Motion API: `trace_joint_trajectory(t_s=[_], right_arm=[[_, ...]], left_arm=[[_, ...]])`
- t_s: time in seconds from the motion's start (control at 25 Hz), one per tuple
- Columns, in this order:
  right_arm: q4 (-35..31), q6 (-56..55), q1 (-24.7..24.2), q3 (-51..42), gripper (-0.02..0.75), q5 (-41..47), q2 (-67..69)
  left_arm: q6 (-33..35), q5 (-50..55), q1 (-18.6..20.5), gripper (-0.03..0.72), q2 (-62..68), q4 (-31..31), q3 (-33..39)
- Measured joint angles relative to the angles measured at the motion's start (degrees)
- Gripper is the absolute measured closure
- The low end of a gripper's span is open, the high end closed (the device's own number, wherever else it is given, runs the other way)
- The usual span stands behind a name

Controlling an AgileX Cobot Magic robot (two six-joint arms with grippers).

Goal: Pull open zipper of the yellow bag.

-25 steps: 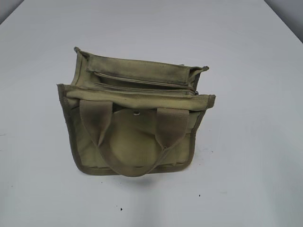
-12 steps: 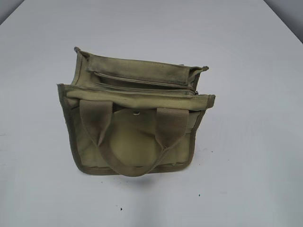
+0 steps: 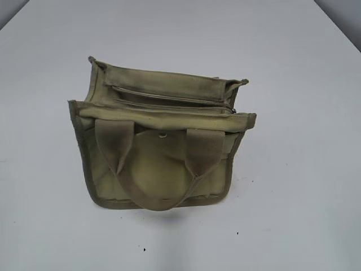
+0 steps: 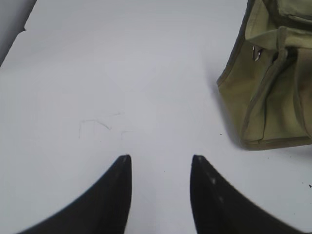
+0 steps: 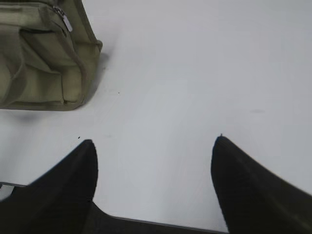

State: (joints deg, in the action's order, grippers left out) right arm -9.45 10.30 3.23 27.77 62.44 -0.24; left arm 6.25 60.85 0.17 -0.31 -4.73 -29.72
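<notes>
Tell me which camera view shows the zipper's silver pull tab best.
The right wrist view: the pull tab shows shiny and distinct at the yellow bag's top corner. The exterior view shows the zipper along its length, but the tab is only a tiny dark spot at the right end. The left wrist view shows a metal piece I cannot identify.

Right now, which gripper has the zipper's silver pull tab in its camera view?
The right gripper: its wrist view shows the pull tab at the yellow bag's top corner. The left gripper sees only a metal ring.

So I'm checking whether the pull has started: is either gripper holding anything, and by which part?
Nothing is held. The left gripper and right gripper both stand open over bare table, clear of the yellow bag.
</notes>
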Motion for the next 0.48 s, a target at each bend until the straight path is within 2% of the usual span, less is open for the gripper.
trace_joint_trajectory(t_s=[0.48], right_arm=[[-0.2,0.0,0.0,0.0,0.175,-0.1,-0.1]], left_arm=[[0.0,0.0,0.0,0.379,0.0,0.0,0.0]])
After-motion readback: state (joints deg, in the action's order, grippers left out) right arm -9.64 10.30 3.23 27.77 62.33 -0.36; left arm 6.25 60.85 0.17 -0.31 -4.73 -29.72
